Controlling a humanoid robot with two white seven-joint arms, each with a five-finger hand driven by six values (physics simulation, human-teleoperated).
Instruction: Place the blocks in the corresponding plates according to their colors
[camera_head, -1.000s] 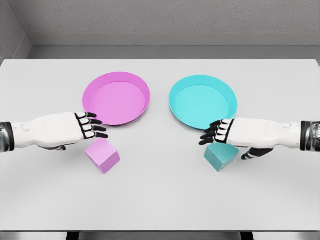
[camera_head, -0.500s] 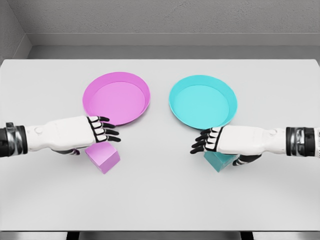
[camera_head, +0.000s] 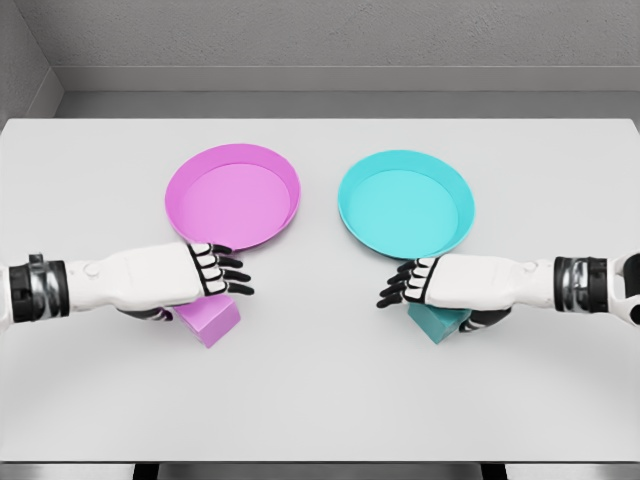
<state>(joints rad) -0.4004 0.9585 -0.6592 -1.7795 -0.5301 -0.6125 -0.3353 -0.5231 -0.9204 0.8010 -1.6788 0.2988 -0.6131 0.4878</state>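
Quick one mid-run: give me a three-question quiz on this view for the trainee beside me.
1. True or false: the pink plate holds a block.
2. Which block lies under the right hand: A pink block, B teal block?
3. Fill in: the teal plate sits to the ___ of the pink plate.

Key: 1 false; 2 B; 3 right.

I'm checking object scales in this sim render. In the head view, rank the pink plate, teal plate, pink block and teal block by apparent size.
1. Pink plate and teal plate: largest, too alike to rank.
2. Pink block and teal block: far smaller. Each is partly hidden under a hand, left hand and right hand, so I cannot rank them.
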